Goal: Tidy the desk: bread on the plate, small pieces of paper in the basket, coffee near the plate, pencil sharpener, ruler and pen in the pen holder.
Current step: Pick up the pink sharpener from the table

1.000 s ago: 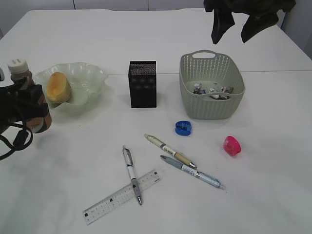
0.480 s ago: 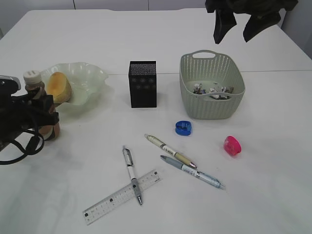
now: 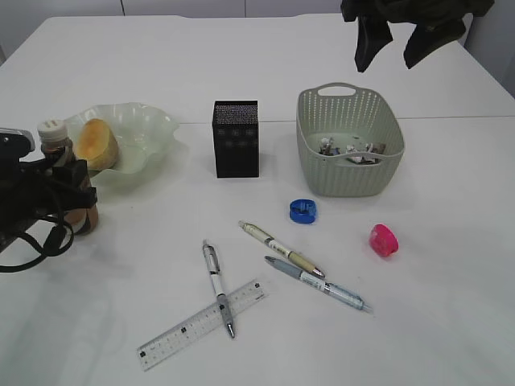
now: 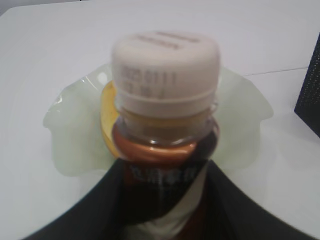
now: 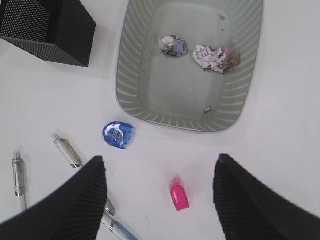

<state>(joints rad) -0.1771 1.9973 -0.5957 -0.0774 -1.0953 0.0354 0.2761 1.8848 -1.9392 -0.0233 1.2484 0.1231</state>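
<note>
Ribbed white cap on brown plastic coffee; wavy translucent plate behind

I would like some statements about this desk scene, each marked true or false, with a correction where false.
1. The golden-yellow oval bun lies in the wavy pale green dish. True.
2. The oval grey-green perforated basket holds crumpled paper pieces. True.
3. The left gripper hangs empty. False: it grips the brown white-capped bottle.
4. The clear plastic ruler stands inside the black mesh box. False: it lies on the white tabletop, under a pen.
</note>
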